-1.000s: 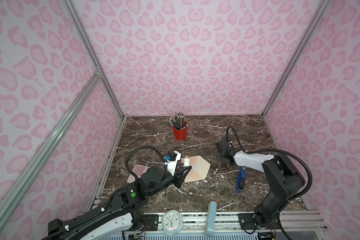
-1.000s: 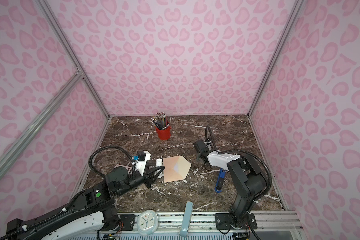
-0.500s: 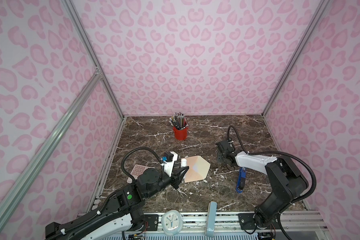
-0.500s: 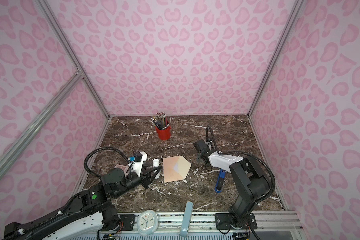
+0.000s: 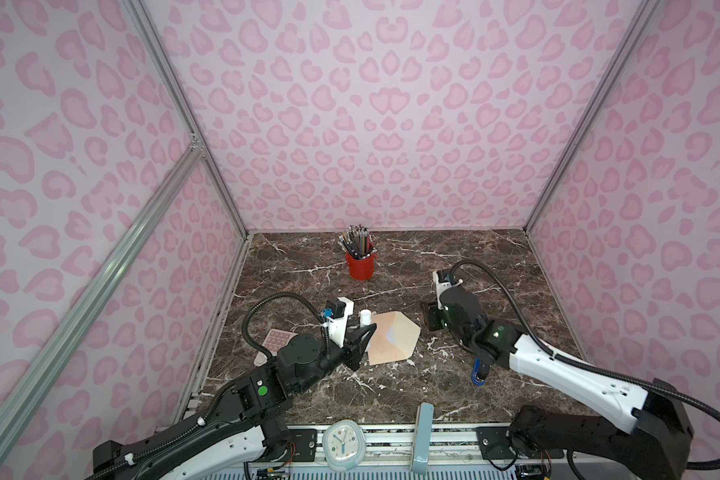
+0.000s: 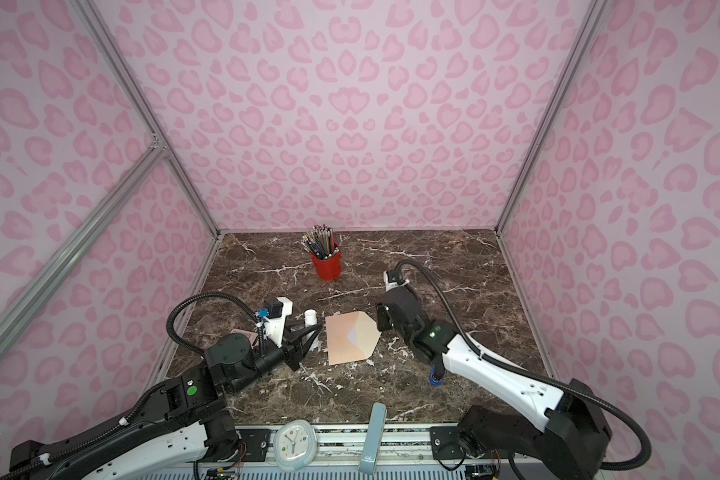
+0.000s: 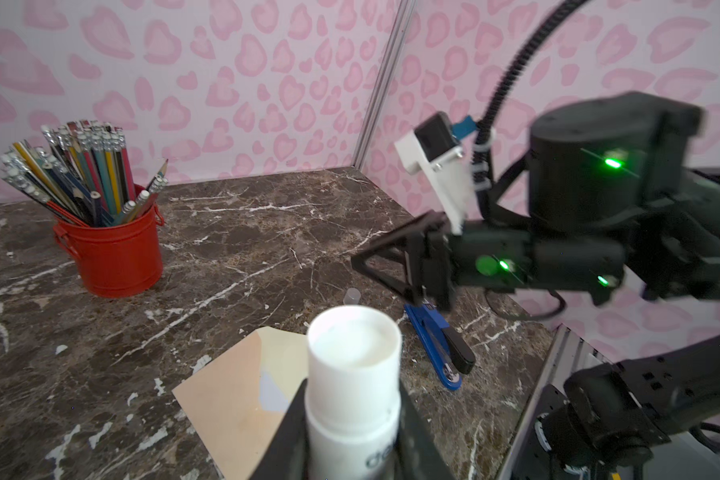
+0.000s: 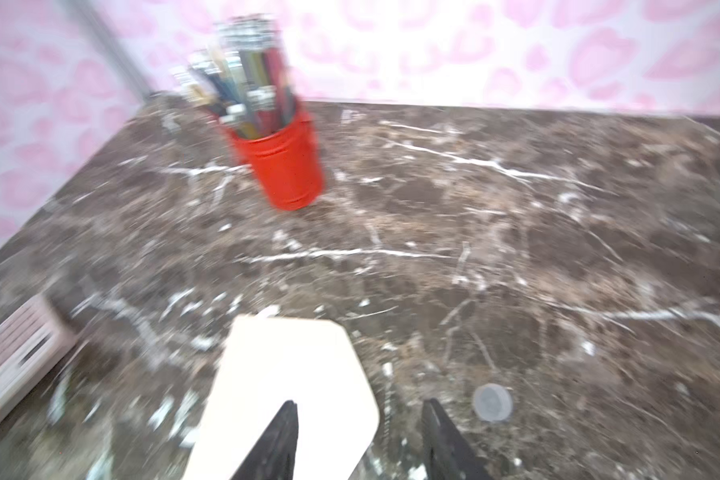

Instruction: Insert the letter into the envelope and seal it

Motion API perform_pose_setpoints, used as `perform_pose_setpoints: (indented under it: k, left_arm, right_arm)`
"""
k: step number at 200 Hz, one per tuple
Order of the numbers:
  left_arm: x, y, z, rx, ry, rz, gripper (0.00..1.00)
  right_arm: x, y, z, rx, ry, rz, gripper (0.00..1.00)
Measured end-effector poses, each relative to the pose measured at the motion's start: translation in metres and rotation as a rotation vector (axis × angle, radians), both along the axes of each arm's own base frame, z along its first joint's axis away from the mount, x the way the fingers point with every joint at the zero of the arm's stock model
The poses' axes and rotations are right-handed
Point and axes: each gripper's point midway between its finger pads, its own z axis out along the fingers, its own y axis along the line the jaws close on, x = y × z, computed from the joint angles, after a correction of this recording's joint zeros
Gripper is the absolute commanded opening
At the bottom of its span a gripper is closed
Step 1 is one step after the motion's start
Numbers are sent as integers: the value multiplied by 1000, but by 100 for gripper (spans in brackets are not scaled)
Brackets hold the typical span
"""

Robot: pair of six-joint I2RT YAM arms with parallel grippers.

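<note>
Pencil bucket (image 5: 360, 266): red, upright at the back of the marble tabletop (image 5: 412, 257), crammed with pencils (image 5: 356, 242).
Glue stick (image 7: 354, 374): white, uncapped, upright.
Cap (image 8: 492, 402): small, lying alone on the marble.
Stapler (image 7: 433, 340): blue, lying flat.
Calculator (image 5: 277, 340): pink, far left.
Clock (image 5: 342, 444): pale, front edge.

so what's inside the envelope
A small white patch, likely the letter, shows at the open mouth of the envelope. The rest of the sheet is hidden by the pink front.

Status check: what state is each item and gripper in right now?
envelope: lying flat, flap open
letter: tucked inside, sliver showing
glue stick: uncapped, gripped
cap: off, lying loose
left gripper: shut on glue stick
right gripper: open, empty
</note>
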Motion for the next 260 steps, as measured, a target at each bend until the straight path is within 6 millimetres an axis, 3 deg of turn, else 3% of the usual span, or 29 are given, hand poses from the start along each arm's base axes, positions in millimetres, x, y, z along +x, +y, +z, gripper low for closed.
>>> perform_pose_setpoints:
  k: [28, 57, 82, 119, 171, 260]
  left_arm:
    - [21, -1, 10, -23, -39, 74, 6]
    - [36, -7, 20, -73, -74, 124, 6]
    - [45, -19, 18, -119, -73, 126, 6]
    - [50, -37, 15, -166, -54, 113, 6]
    - [45, -57, 30, -227, -64, 69, 6]
    - [43, -68, 29, -230, -59, 55, 6]
  right_arm:
    - [-52, 19, 13, 96, -123, 256, 47]
    - [-93, 27, 26, 237, -265, 377, 51]
    - [-113, 36, 33, 235, -389, 420, 52]
    - [-106, 45, 40, 175, -501, 362, 53]
    - [-85, 59, 43, 103, -583, 271, 53]
    - [-59, 67, 65, 124, -637, 170, 51]
